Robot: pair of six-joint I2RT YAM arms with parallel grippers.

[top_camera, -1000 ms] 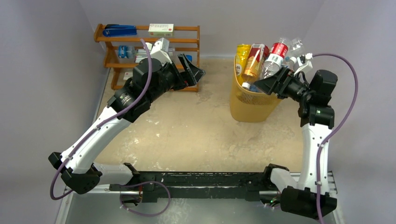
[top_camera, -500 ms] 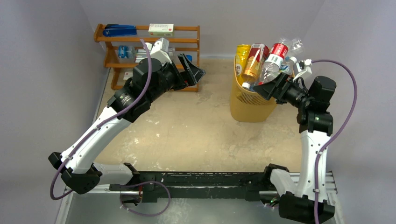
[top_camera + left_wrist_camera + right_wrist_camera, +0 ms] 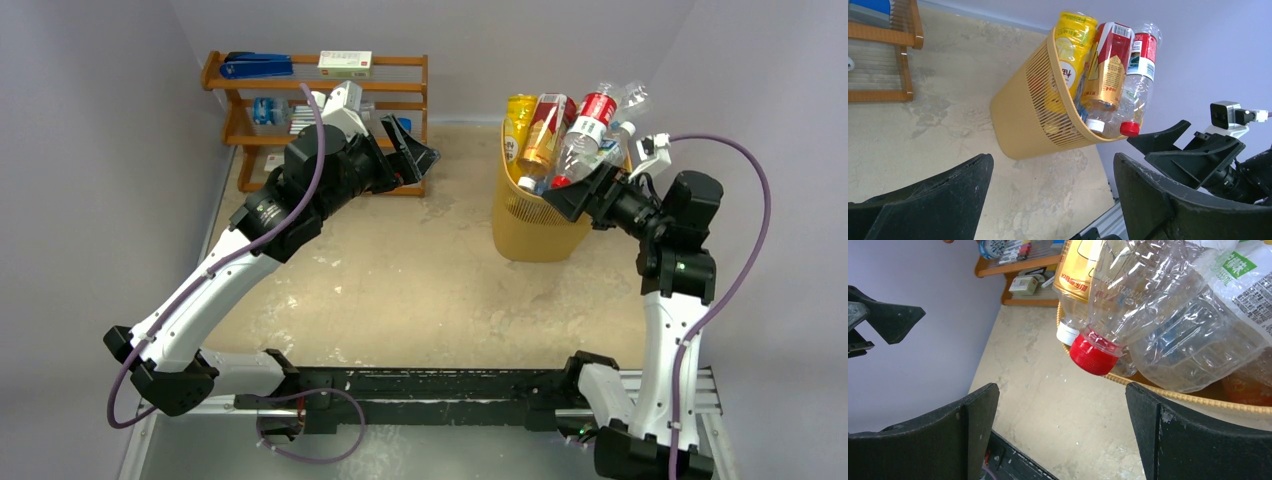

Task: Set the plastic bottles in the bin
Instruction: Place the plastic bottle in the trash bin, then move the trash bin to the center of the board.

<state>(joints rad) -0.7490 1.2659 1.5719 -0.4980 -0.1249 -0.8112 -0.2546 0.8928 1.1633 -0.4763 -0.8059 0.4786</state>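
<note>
The yellow-orange bin (image 3: 530, 235) stands at the back right and is full above its rim. A yellow bottle (image 3: 518, 118), an amber bottle with a red label (image 3: 545, 125) and a clear red-labelled bottle (image 3: 590, 118) stick out of it, necks down. My right gripper (image 3: 575, 192) is open and empty just in front of the bin's right side. In the right wrist view (image 3: 1062, 390) the clear bottle's red cap (image 3: 1094, 355) hangs over the bin's rim (image 3: 1198, 399) just above the jaws. My left gripper (image 3: 415, 148) is open and empty by the shelf, facing the bin (image 3: 1023, 105).
A brown wooden shelf rack (image 3: 320, 90) with a blue stapler (image 3: 255, 65) and small boxes stands at the back left, right behind my left gripper. Grey walls close in on the left, back and right. The sandy table top (image 3: 400, 270) lies between the arms.
My right gripper has drawn back a little from the bin, toward the near side. The bottles in the bin and my left arm have not moved.
</note>
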